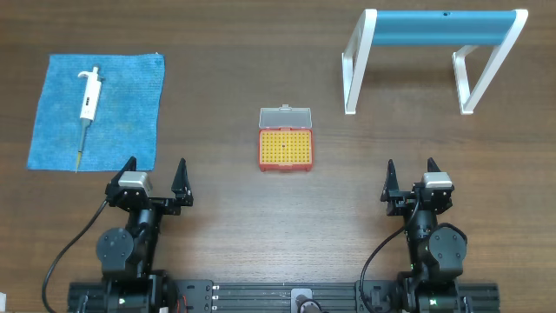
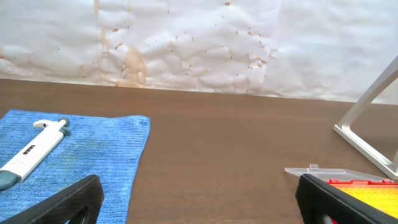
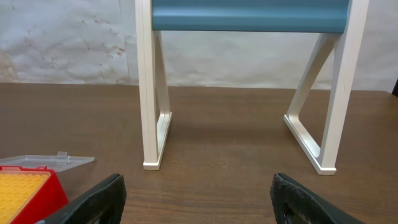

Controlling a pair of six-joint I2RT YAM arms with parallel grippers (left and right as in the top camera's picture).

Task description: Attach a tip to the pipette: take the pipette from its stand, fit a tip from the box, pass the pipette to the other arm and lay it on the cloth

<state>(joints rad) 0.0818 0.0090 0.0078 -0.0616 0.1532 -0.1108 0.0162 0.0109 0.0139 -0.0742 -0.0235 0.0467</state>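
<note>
The white pipette (image 1: 87,97) lies on the blue cloth (image 1: 130,122) at the table's far left, a yellowish tip on its lower end; it also appears as the pipette (image 2: 34,151) resting on the cloth (image 2: 106,143). The red tip box (image 1: 285,149) with yellow tips sits mid-table, its clear lid open; the tip box (image 2: 367,186) and tip box (image 3: 28,186) show at the wrist views' edges. The white and blue stand (image 1: 434,52) is at the far right, seen close as the stand (image 3: 249,15). My left gripper (image 1: 155,178) and right gripper (image 1: 410,176) are open, holding nothing, near the arm bases.
Bare brown wooden tabletop (image 1: 217,78) spreads between the cloth, box and stand. A stained white wall (image 2: 199,43) rises behind the table's far edge.
</note>
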